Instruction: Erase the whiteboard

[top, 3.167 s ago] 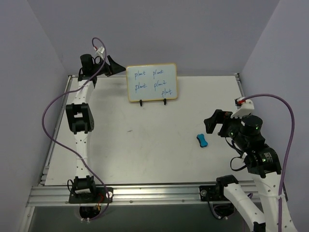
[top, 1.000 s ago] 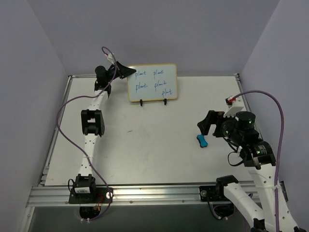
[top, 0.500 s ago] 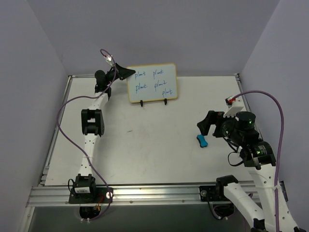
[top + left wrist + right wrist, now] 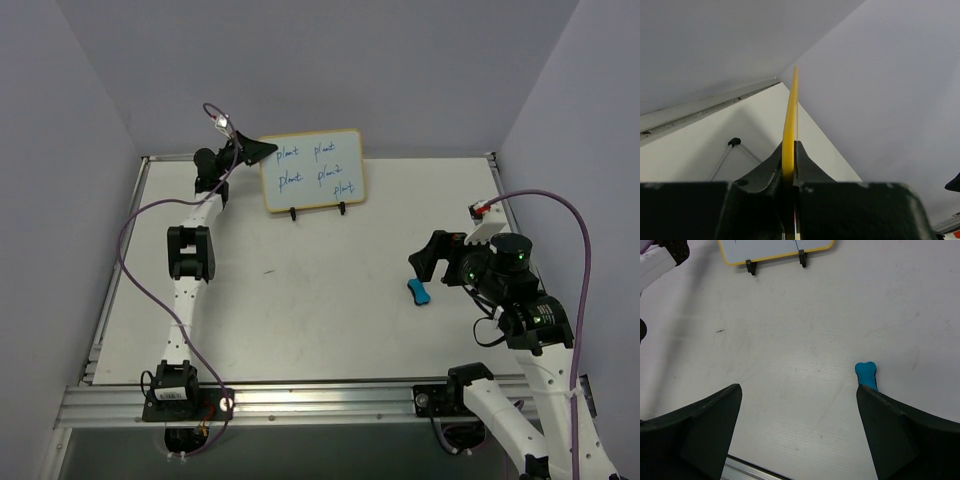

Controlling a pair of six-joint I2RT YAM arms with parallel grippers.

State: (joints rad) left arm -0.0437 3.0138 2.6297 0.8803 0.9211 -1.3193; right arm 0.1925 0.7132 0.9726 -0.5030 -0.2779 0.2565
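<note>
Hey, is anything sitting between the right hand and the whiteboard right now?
Nothing visible does. The table between the right hand and the whiteboard is bare; the blue eraser lies beside that hand, off the line. The left hand grips the board's edge.

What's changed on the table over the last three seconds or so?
The left gripper swung right from beside the whiteboard and closed on its left edge; the board shifted slightly. The right gripper, open, moved left toward the blue eraser. The eraser has not moved, and the blue writing is still unerased.
</note>
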